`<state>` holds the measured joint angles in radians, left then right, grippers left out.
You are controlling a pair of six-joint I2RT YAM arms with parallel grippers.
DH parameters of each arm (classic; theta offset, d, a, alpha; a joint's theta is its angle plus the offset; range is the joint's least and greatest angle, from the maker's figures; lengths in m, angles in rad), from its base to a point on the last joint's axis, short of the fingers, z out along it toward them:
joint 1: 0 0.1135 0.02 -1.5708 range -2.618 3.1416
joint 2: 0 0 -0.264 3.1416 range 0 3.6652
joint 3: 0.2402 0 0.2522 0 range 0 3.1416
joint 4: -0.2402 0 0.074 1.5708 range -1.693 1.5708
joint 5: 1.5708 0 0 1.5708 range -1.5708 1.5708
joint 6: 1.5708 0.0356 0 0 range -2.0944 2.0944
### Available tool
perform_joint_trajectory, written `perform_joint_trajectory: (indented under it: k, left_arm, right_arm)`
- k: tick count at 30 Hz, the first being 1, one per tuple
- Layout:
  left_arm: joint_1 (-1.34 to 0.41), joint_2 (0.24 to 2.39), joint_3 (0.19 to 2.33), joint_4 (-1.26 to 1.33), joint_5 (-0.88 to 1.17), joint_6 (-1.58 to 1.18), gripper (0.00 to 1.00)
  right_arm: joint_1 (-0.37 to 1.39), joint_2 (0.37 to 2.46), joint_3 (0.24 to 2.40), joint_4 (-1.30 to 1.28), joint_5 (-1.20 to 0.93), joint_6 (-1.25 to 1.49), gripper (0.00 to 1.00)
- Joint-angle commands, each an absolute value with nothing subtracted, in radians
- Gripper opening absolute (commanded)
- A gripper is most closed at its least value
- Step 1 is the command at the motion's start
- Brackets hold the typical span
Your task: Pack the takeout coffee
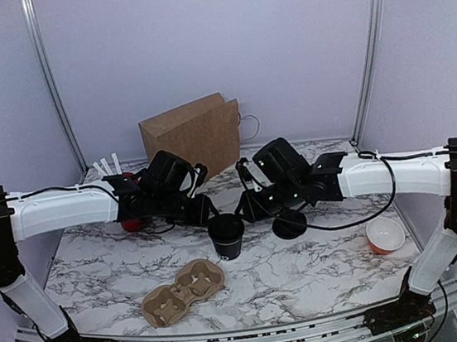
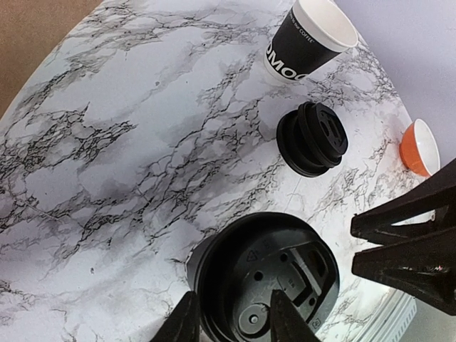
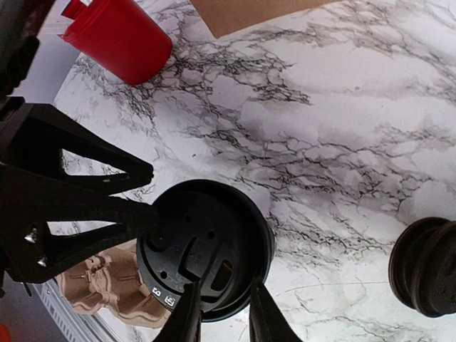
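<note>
Capping looks about finished: the takeout coffee (image 1: 226,236) stands mid-surface (image 1: 307,270), lid on. Your left hand (image 2: 231,320) and right hand (image 3: 221,313) each straddle the lid's rim; clenched or released, I can't tell. Next, you likely draw both hands back from it.

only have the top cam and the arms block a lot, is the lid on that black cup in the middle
observer: Yes, the wrist views show a black lid on the takeout coffee.
operator: anything i can't see from up here
observer: A second black cup, open with a white inside, standing beyond the stack of lids.
operator: is the right gripper touching it
observer: It looks just clear of the lid, jaws slightly apart.
</note>
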<state>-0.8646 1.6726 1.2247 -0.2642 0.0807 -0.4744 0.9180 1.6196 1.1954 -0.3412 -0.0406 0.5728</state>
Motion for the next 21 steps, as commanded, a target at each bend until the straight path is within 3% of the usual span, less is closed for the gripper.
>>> perform_joint_trajectory:
  k: [1, 6, 21]
  left_arm:
    - [-0.859, 1.659, 1.247, -0.315, 0.065, -0.463, 0.34]
    - [-0.869, 1.629, 1.211, -0.314, 0.087, -0.503, 0.34]
    - [-0.923, 1.582, 1.137, -0.281, 0.032, -0.612, 0.33]
  right_arm:
    - [0.906, 1.631, 1.305, -0.406, -0.093, 0.421, 0.24]
    - [0.885, 1.680, 1.377, -0.455, -0.164, 0.293, 0.29]
    - [0.872, 1.784, 1.466, -0.530, -0.183, 0.148, 0.29]
